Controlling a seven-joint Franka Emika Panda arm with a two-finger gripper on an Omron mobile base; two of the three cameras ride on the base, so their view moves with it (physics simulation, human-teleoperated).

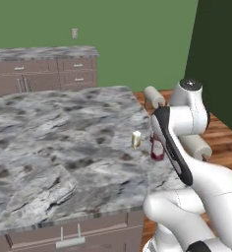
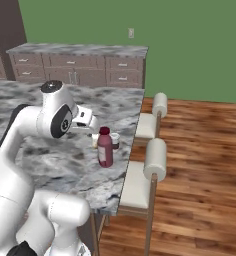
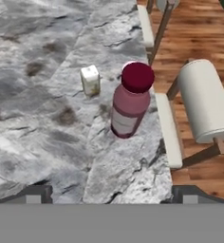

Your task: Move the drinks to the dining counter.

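End effector (image 3: 111, 192) is released, jaws spread wide, nothing between them. It hangs above the desk (image 1: 49, 142), looking down at the drinks.

Drinks are on the marble-topped dining desk, near its right edge by the stools:
- Dark red bottle (image 3: 129, 100) with a maroon cap, upright, label facing the hand. Looks like juice, not the green glass one.
- Small white-topped cup (image 2: 115, 140) just behind the bottle, mostly hidden by it.
- Small pale yellowish carton or can (image 3: 90, 80) just beside the bottle on its left, upright, apart from it.

Can't see any stemmed glass or green bottle from here.

My read: items are grouped tight at the edge because that's the nearest reachable strip of the desk from where the base is parked. The open jaws hanging over the bottle fit a drop-off. Bottle stands free and stable.

Two white padded stools (image 2: 155, 160) sit right against that edge. Risk: bottle is tall and close to the lip, so a sideways brush from the arm could tip it toward the stools.

Another marble counter (image 2: 80, 50) with drawers stands along the far green wall.
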